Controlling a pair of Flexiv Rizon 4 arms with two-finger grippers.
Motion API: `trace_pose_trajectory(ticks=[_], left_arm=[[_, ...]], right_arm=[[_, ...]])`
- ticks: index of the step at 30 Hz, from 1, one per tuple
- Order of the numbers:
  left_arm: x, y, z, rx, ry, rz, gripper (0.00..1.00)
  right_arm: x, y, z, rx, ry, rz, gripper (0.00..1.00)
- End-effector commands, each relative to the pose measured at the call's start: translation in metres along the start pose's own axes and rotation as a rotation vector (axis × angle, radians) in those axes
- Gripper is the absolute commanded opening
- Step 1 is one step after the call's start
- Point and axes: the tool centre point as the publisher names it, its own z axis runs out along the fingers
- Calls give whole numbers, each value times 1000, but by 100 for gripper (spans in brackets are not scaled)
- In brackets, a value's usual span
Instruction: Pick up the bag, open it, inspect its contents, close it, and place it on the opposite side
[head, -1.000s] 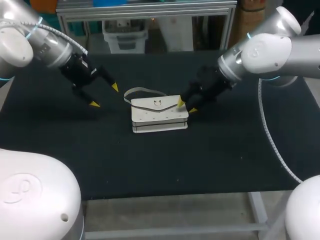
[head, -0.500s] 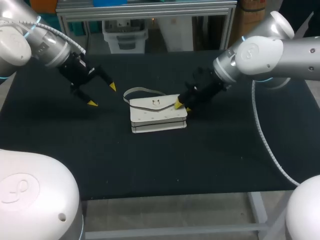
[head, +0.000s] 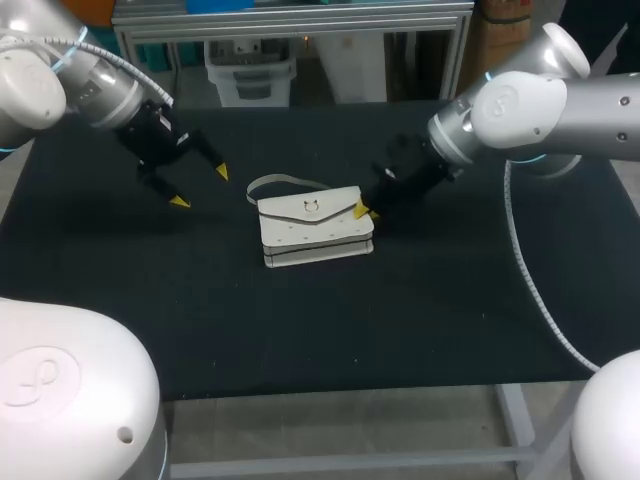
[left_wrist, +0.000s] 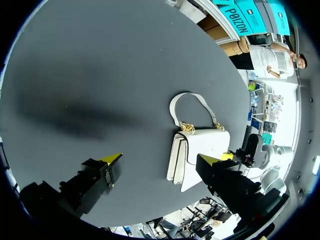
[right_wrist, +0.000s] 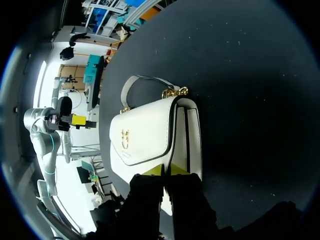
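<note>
A white bag (head: 315, 228) with a flap, a gold clasp and a short handle (head: 285, 182) lies flat in the middle of the black table (head: 300, 320). My right gripper (head: 364, 212) is at the flap's right corner. In the right wrist view its fingers (right_wrist: 165, 170) stand almost together, pinching the edge of the flap (right_wrist: 145, 132). My left gripper (head: 200, 187) hangs open above the table to the left of the bag, with nothing in it. In the left wrist view the bag (left_wrist: 205, 145) lies right by the right-hand finger of the spread left gripper (left_wrist: 166, 158).
The black table carries nothing but the bag. Bare cloth lies to the left, to the right and in front of the bag. A metal frame (head: 290, 20) runs along the table's far edge.
My right gripper has closed its fingers onto the flap's right corner. The left arm has drawn slightly back and to the left, still open.
</note>
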Motion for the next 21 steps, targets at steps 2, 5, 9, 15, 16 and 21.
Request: trace_pose_trajectory(ticks=[2,5,9,15,16,21], left_arm=[[3,-1,-9,18,-56,19,100],[0,-5,-17,36,-62,24,100],[-4,-9,-26,38,-106,58,100],[-4,-9,-26,38,-106,58,100],[-4,-9,-26,38,-106,58,100],[-4,-9,-26,38,-106,58,100]], right_arm=[[-10,3,-9,3,4,5,0],[-16,5,-17,-3,-3,10,0],[-24,8,-27,-3,5,13,0],[-35,12,-43,-21,-15,25,0],[-36,13,-46,-25,-16,25,0],[-38,14,-48,-25,-17,26,0]])
